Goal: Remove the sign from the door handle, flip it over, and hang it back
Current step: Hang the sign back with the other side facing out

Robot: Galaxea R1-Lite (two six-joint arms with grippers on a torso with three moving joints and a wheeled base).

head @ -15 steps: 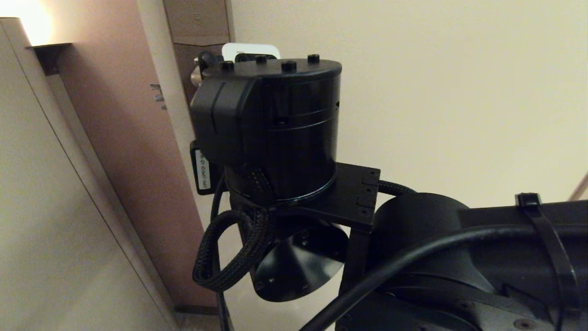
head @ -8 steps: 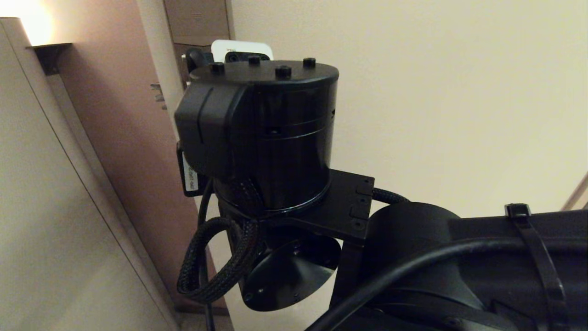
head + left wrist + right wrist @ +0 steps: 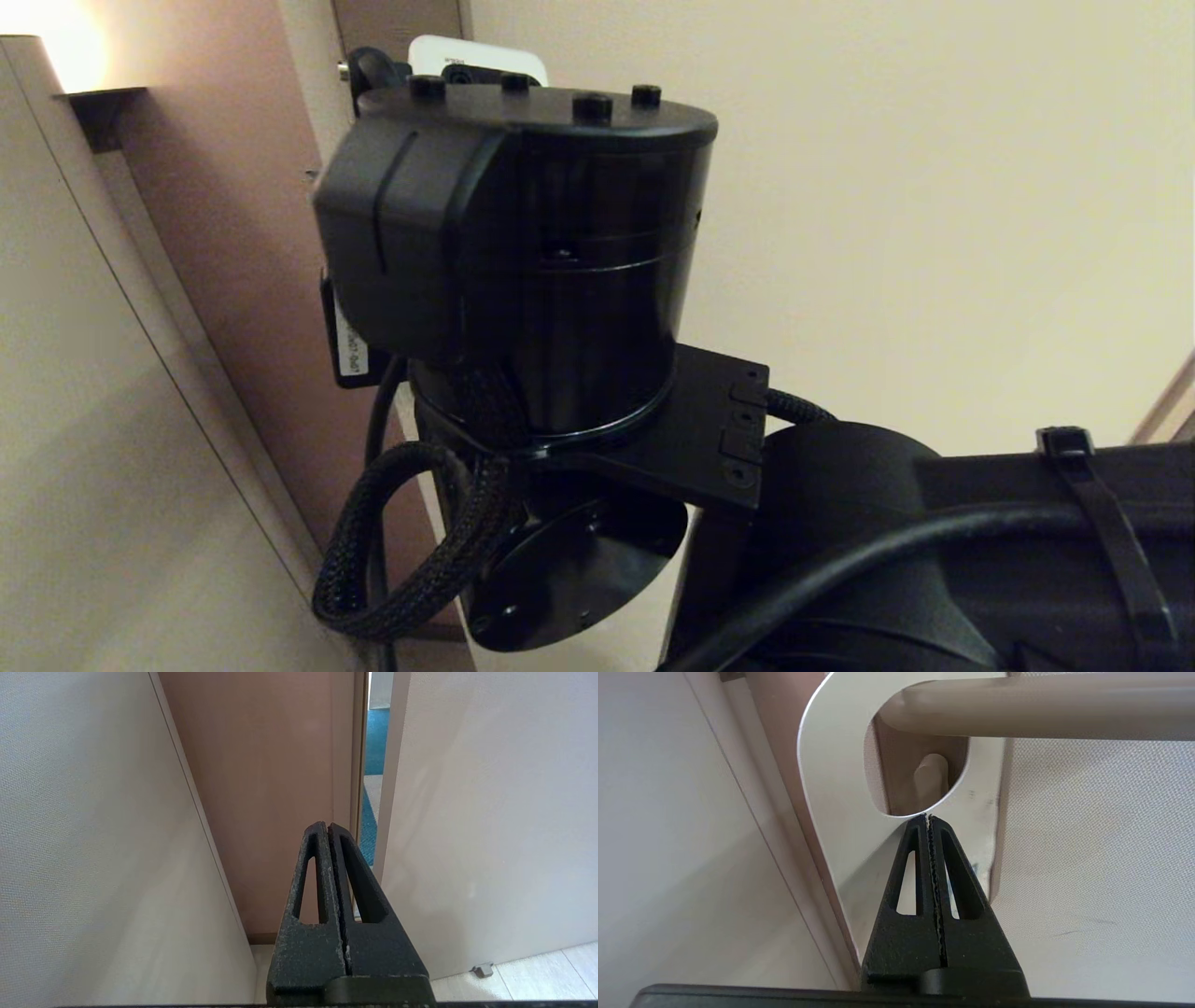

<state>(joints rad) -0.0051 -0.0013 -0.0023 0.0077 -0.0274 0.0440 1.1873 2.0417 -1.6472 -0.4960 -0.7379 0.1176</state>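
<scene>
The right hand (image 3: 930, 817) is closed, its two fingers pressed together on the thin edge of the sign (image 3: 831, 788). The grip is on the rim of the card just at the oval hole, at the side of the hole far from the handle (image 3: 1036, 711). The fingertips touch the card only; they stay apart from the lever.

In the right wrist view the sign shows its white side, and no words can be read on this part. The handle passes through the hole, and its rounded bend sits inside the loop. The upper part of the loop goes out of the picture, so I cannot tell if the card rests on the lever there. The long axis of the sign runs from the hole toward the hand, across the lever, which lies level. Behind the hole a short beige stub and the brown plate (image 3: 920, 751) are visible.

In the head view the right arm (image 3: 523, 261) fills the middle, and only a white corner of its wrist camera shows above it.

The left hand (image 3: 328, 828) is closed on nothing, low before the door (image 3: 266, 779).
</scene>
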